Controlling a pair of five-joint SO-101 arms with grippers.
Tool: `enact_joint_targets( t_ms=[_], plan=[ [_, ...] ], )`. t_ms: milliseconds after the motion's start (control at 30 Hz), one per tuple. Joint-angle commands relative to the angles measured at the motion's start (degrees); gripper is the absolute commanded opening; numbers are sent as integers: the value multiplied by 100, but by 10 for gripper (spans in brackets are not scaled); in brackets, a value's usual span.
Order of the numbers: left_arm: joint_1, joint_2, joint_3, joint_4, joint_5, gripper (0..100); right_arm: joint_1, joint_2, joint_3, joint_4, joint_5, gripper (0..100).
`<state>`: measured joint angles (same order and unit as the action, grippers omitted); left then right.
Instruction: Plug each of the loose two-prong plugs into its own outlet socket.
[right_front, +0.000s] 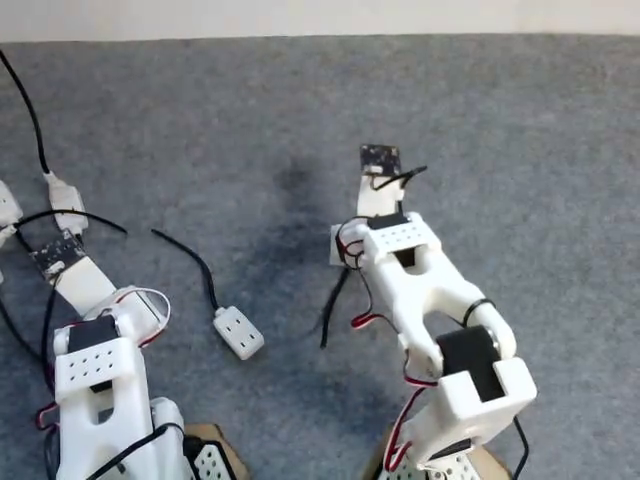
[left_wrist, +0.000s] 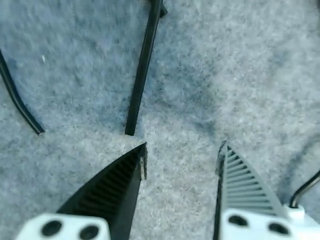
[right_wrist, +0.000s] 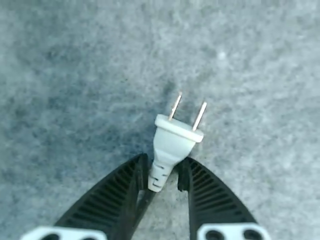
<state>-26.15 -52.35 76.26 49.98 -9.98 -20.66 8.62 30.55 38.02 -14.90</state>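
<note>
My right gripper (right_wrist: 162, 161) is part open around the cord end of a white two-prong plug (right_wrist: 175, 137). The plug's two metal prongs point away from the gripper, over the grey carpet. A white outlet socket (right_front: 238, 332) on a black cable lies on the carpet between the two arms. My left gripper (left_wrist: 182, 150) stands open just above the carpet with nothing between its fingers. A black cable end (left_wrist: 142, 75) lies just beyond its fingertips. A white plug (right_front: 65, 195) on a black cord lies at the far left, by the left arm's wrist.
Loose black cables (right_front: 185, 255) trail over the grey carpet (right_front: 520, 150) between the arms and at the left edge. The arms' bases stand at the near edge.
</note>
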Motion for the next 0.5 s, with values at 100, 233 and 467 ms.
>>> enact_joint_targets(
  t_ms=[100,233,467],
  plan=[
    [92,4,-13,-88,-53,232,-57,40,-207,-92,70,7],
    [92,-31,57,-97,-53,232,-154,31,-224,514,79,6],
    [92,-31,66,-97,-44,232,-532,40,-901,1701,1785,5]
  ],
)
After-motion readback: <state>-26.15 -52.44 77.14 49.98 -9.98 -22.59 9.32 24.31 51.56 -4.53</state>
